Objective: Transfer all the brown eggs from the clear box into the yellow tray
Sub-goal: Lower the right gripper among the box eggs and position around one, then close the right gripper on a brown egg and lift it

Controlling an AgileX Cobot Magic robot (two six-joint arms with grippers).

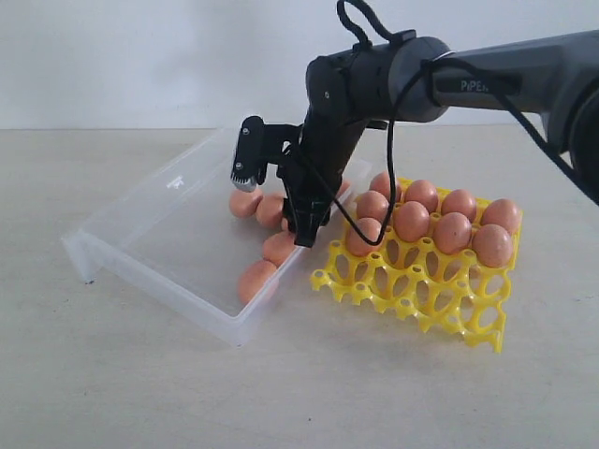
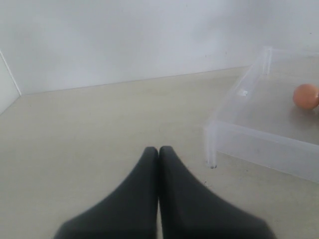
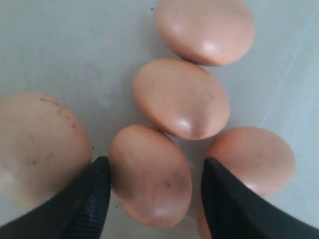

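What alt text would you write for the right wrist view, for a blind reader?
Two open black jaws stand on either side of one brown egg, close to it. Other eggs crowd around it on the pale floor of the box.

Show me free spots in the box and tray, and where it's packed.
Free: the front row and most of the next in the yellow tray; the floor of the clear box away from the tray. Packed: brown eggs bunched along the box wall beside the tray, under the open right gripper; the tray's back rows.
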